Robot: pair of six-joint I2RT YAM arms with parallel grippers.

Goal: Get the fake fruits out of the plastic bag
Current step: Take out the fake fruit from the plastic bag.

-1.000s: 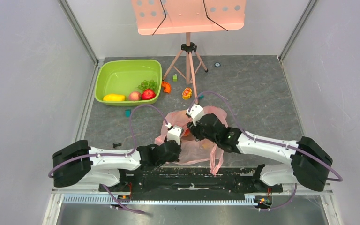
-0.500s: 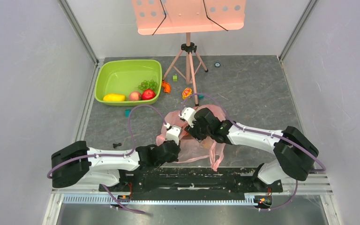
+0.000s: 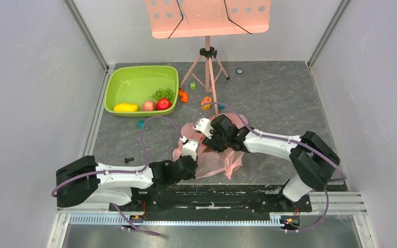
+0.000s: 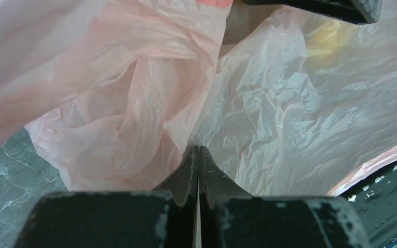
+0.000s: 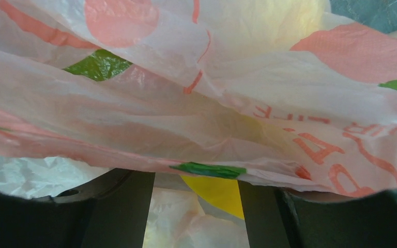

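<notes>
Now: my right claw (image 5: 195, 178), parted and empty, faces into the plastic bag (image 5: 269, 88); yellow fruit (image 5: 214, 195) just ahead, slightly right of centre. Left claw (image 4: 197, 155) clamps the bag.

Lab: panel-walled robot enclosure (image 3: 41, 77)

The top camera looks steeply down from above and behind the near edge of the dark grey stone-patterned table (image 3: 279, 98), taking in its whole surface. Both wrist cameras sit very close to the thin, crinkly, translucent pink plastic bag (image 3: 214, 164) (image 4: 269, 119) (image 5: 186, 103) by that edge, a thing all three views share.
</notes>
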